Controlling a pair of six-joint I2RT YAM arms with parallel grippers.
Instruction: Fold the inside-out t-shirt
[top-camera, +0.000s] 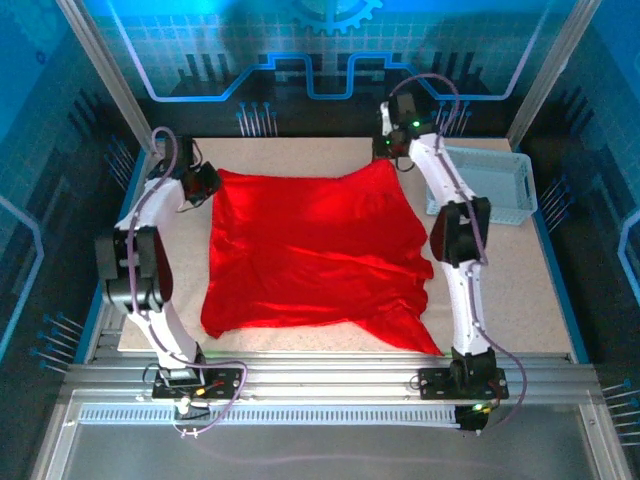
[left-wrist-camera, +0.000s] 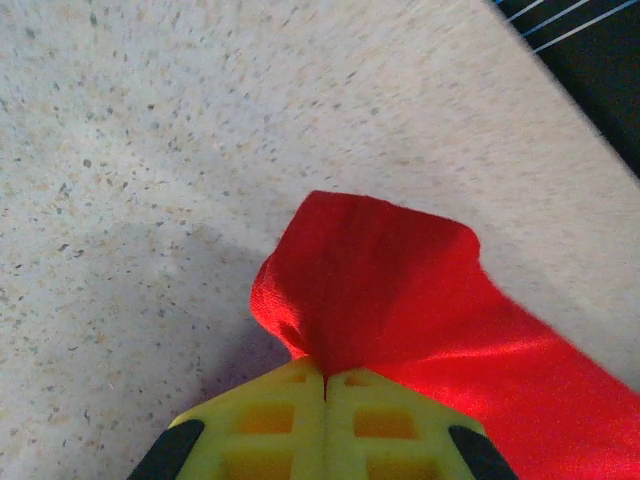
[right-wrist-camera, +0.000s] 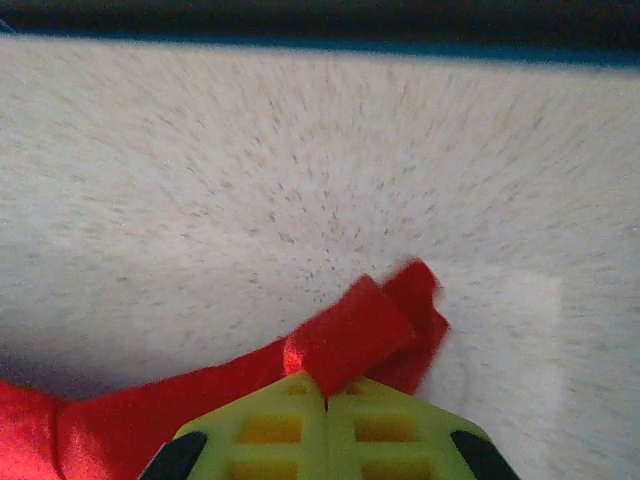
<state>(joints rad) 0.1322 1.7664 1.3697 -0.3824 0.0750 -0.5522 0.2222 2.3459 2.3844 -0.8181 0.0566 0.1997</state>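
The left claw (left-wrist-camera: 325, 385) is clamped tight on a bunched corner of the bright red soft-cloth t-shirt (left-wrist-camera: 400, 290), which pokes out just ahead of it. The right claw (right-wrist-camera: 325, 385) is likewise clamped on a folded red edge. Between the two claws the shirt lies spread and wrinkled on the speckled beige bench (top-camera: 510, 290). A light blue plastic mesh basket (top-camera: 492, 185) sits just right of the right claw.
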